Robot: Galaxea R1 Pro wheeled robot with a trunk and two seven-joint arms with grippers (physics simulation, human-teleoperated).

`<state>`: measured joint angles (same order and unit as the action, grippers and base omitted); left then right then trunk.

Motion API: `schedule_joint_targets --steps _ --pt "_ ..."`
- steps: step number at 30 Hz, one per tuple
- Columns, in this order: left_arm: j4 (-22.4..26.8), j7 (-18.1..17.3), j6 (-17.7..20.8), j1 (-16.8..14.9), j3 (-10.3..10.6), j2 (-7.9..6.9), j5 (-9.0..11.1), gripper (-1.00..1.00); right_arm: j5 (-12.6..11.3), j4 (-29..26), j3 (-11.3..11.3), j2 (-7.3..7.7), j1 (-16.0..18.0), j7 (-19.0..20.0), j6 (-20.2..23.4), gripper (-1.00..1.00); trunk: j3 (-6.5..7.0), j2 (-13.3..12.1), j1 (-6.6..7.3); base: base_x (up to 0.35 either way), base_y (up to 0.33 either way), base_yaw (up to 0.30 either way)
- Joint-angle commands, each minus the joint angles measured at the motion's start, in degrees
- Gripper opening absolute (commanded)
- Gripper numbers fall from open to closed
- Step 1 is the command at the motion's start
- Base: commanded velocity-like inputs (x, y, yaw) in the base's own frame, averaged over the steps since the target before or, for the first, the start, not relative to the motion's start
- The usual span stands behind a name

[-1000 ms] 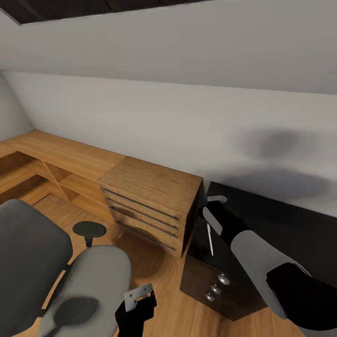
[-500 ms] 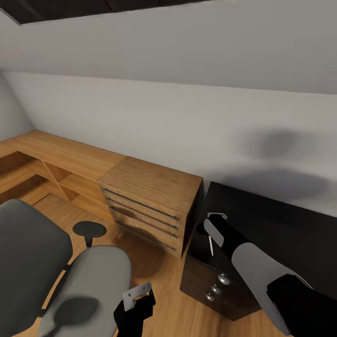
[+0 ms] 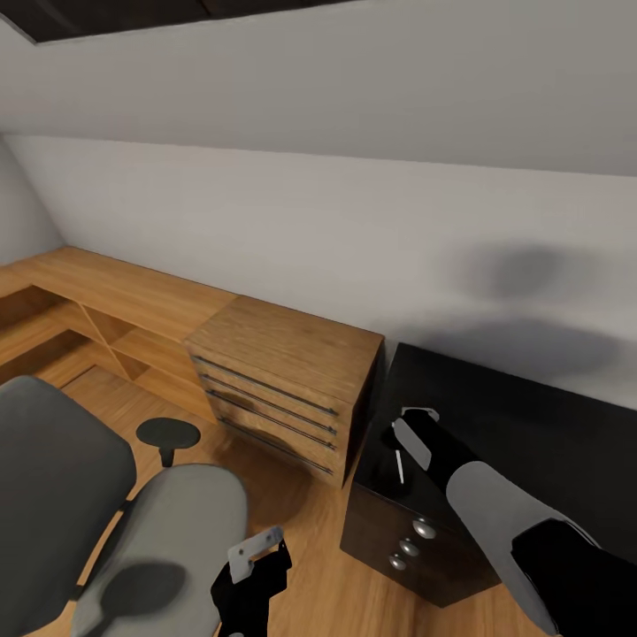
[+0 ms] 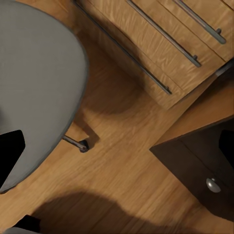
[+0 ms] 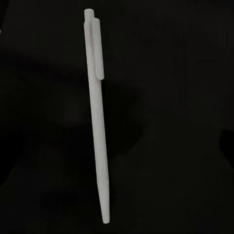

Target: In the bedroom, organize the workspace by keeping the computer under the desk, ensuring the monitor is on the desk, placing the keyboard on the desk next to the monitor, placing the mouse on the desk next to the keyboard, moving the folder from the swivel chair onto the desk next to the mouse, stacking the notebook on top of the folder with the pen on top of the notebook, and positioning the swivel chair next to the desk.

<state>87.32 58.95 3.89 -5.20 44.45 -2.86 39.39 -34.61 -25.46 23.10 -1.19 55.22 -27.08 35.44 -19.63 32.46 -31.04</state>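
Note:
The white pen (image 3: 400, 466) lies on the glossy black desk (image 3: 531, 416) near its left end, above the drawer unit. My right gripper (image 3: 401, 441) hovers just over the pen's far end, open and holding nothing. In the right wrist view the pen (image 5: 97, 122) lies flat on the black desk top (image 5: 170, 122), straight below the camera. The grey swivel chair (image 3: 168, 531) stands on the floor at lower left, apart from the desk. My left gripper (image 3: 254, 575) hangs open beside the seat. The seat's edge (image 4: 34, 87) appears in the left wrist view.
A light wood dresser (image 3: 283, 372) with long handles stands between chair and desk, a narrow gap away from the desk's left side. Black drawer unit with silver knobs (image 3: 416, 531) sits under the desk end. A low wooden shelf (image 3: 106, 301) runs along the wall. Wooden floor (image 4: 126, 161) separates chair and drawers.
My right gripper has drawn back and down along the pen, covering more of it. The left gripper has shifted slightly. The pen and chair have stayed put.

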Motion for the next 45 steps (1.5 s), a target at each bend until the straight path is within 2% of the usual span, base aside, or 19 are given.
schedule_joint_targets --steps 1,7,22,26,45 --pt "0.11 0.38 0.41 -0.07 0.11 -0.05 0.1 1.0 -0.59 -0.06 0.45 0.05 0.06 -0.52 0.15 1.0 -0.27 0.5 -0.25 0.0 0.0 0.0" --pt "0.13 0.38 0.41 -0.07 0.11 -0.05 0.23 1.0 -0.55 -0.03 0.53 0.05 0.06 -0.51 0.1 1.0 -0.45 0.9 -0.47 0.0 0.0 0.0" --pt "0.09 0.38 0.49 -0.07 0.17 -0.05 0.33 1.0 -0.44 0.13 0.78 -0.35 0.06 -0.6 0.16 1.0 -3.14 6.92 -3.76 0.0 0.0 0.0" --pt "0.09 0.38 0.5 -0.07 0.19 -0.04 0.33 1.0 -0.38 0.14 0.8 -0.38 0.06 -0.6 0.18 1.0 -3.14 6.92 -3.76 0.0 0.0 0.0" --pt "0.08 0.38 0.41 -0.07 0.37 -0.04 0.33 1.0 -0.37 0.15 0.81 -0.42 0.06 -0.73 0.15 1.0 -6.56 14.54 -7.93 0.0 0.0 0.0"
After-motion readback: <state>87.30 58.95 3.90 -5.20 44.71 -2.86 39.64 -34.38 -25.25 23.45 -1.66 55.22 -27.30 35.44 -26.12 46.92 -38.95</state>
